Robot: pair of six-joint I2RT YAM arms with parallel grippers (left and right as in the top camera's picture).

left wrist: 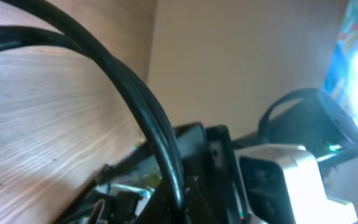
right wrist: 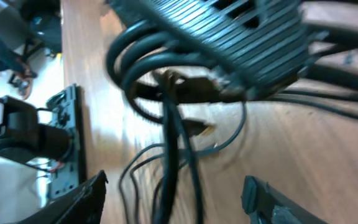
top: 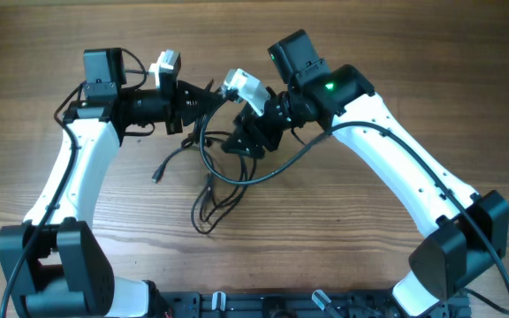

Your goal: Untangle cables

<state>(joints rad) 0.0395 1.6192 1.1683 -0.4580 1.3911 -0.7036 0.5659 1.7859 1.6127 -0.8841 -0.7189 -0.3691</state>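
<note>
A brown wooden desk [top: 325,238] with long grain lines is seen from above. A black rail [top: 263,305] is fixed along its near edge. In the left wrist view a plain pale wall [left wrist: 229,56] is seen past the desk, with a bright, colourful patch at the far right. In the right wrist view the room beside the desk is blurred, and apart from the floor it cannot be made out.

The cables [top: 215,190] are lying in a loose black tangle in the middle of the desk, between the two arms. One plug [top: 157,175] is stuck out to the left of the heap. Some loops are lifted off the wood up toward the tools.

The left tool [top: 208,99] is pointed to the right, just above the tangle. Its jaws are closed all the way. The cables are seen running down to it in the left wrist view, but it cannot be told if one is pinched.

The right tool [top: 241,146] is held over the top of the heap. Its fingers [right wrist: 82,202] are spread wide, and nothing is gripped. Cables are seen in the gap between them.
</note>
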